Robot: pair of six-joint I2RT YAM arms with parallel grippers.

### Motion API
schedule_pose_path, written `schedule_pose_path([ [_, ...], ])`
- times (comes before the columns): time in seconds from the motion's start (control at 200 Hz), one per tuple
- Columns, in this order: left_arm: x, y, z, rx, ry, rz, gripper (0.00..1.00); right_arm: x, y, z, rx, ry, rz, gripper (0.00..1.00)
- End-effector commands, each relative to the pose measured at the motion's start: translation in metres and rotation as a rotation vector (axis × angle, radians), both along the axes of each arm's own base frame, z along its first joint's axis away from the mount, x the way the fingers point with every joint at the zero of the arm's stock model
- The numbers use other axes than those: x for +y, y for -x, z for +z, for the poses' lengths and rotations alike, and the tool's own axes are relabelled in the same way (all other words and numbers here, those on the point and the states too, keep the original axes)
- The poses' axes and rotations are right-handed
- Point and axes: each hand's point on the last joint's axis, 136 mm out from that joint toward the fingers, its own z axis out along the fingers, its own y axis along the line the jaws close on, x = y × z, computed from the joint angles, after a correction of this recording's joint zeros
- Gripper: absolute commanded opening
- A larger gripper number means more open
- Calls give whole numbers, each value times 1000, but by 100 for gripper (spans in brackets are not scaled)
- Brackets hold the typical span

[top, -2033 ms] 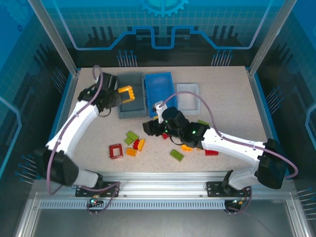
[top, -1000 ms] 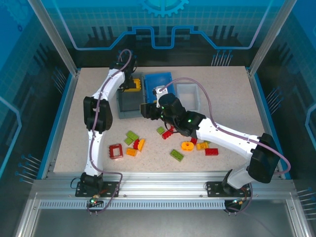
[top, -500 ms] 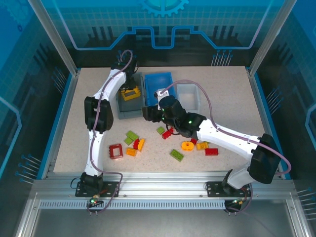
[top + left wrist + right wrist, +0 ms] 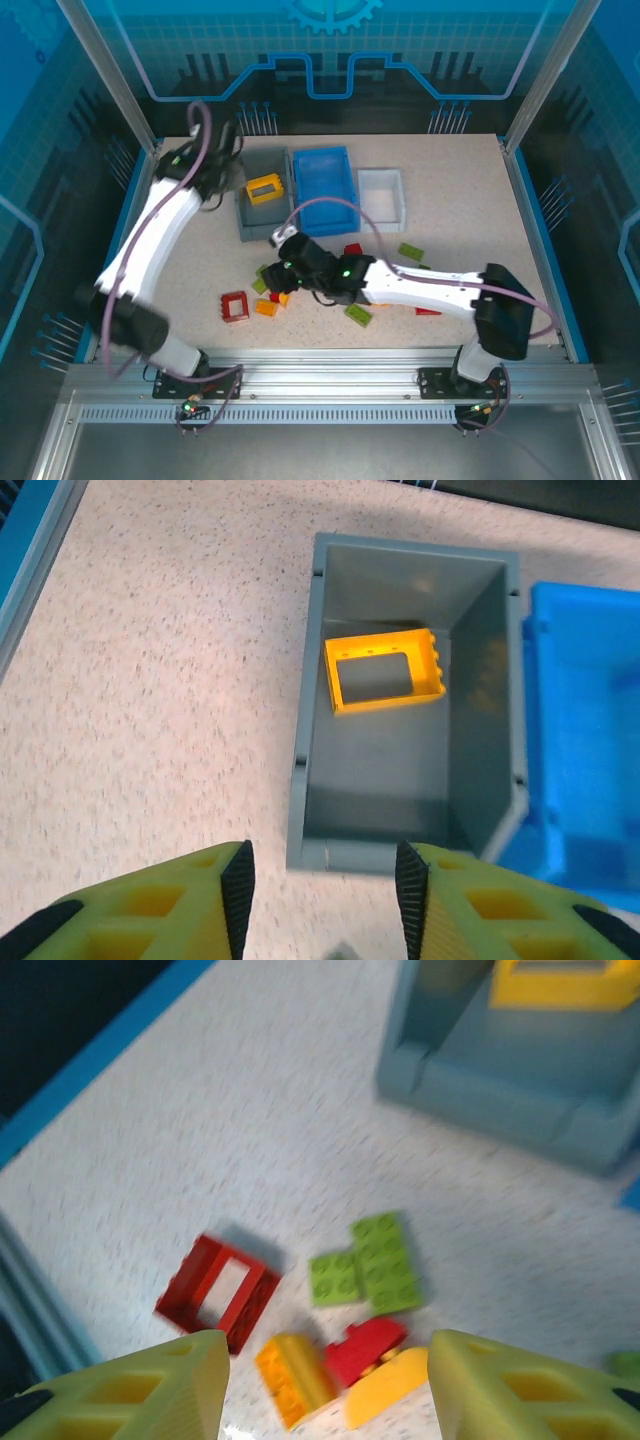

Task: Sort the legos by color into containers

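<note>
Jaws wide and empty, the right gripper (image 4: 328, 1370) hangs over light green plastic bricks (image 4: 385, 1260) on the table (image 4: 250, 1110), light, rigid and slick, probably best pinched across flat sides, while the left gripper (image 4: 320, 880), also open, faces the grey plastic bin (image 4: 400, 780) holding 1 yellow square frame brick (image 4: 390, 700).

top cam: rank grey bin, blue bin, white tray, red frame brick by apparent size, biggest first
1. grey bin and blue bin: look about alike, so not ranked against each other.
2. white tray: clearly smaller than either bin.
3. red frame brick: smallest by far.
</note>
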Motion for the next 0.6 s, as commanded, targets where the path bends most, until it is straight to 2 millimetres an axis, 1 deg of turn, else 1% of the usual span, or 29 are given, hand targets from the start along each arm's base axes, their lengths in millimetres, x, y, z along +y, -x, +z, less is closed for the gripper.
schedule_pose_path([
  [0.0, 4, 66, -14, 16, 137, 53, 48, 28, 27, -19, 113, 13, 84, 55],
  [0.08, 10, 116, -22, 38, 194, 67, 49, 43, 35, -37, 194, 24, 102, 53],
  [0.18, 17, 177, -37, 104, 249, 94, 51, 55, 37, -59, 281, 74, 84, 49],
  [0.25, 23, 213, -44, 121, 281, 121, 51, 59, 34, -74, 331, 136, 36, 45],
  [0.3, 28, 233, -47, 123, 290, 140, 51, 60, 31, -83, 358, 176, 3, 42],
  [0.34, 32, 246, -47, 113, 295, 150, 51, 61, 29, -89, 372, 202, -22, 41],
  [0.42, 39, 264, -45, 93, 297, 164, 51, 66, 25, -98, 390, 227, -54, 39],
  [0.52, 43, 277, -43, 78, 298, 168, 51, 73, 23, -107, 417, 242, -73, 36],
  [0.595, 44, 282, -44, 80, 300, 172, 51, 77, 23, -116, 444, 260, -85, 34],
])
